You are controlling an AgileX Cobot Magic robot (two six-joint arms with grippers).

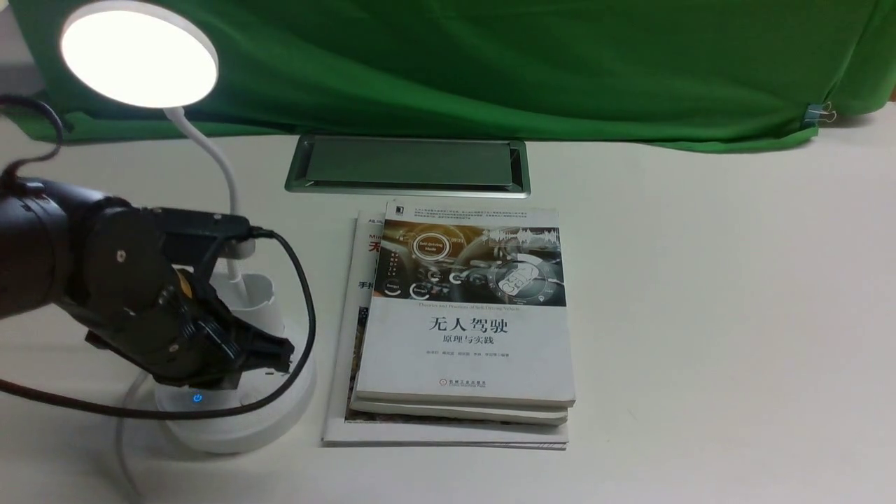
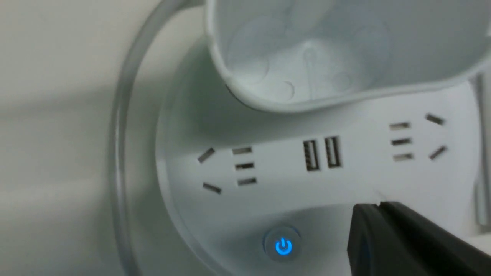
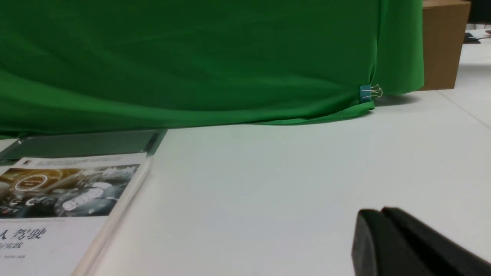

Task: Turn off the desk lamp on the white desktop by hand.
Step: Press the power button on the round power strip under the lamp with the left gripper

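Observation:
The desk lamp stands at the left of the white desktop (image 1: 700, 294). Its round disc head (image 1: 138, 54) glows bright on a bent white neck. Its round puck base (image 1: 234, 420) shows sockets and a power button (image 2: 283, 246) lit blue. My left gripper (image 1: 283, 353), the hand, hovers low over the base, shut with nothing in it. In the left wrist view its closed tips (image 2: 378, 209) sit just beside the blue button, over the base's flat top (image 2: 268, 180). The small rounded cup (image 2: 337, 53) rises behind. My right gripper (image 3: 379, 214) is shut over bare desktop (image 3: 268, 184).
A stack of books (image 1: 465, 315) lies right of the lamp base. The silver-framed grey hatch (image 1: 409, 164) sits behind the books. A green cloth (image 1: 490, 63) hangs along the back, held by a clip (image 1: 819, 113). A brown box (image 3: 445, 42) stands beyond the cloth.

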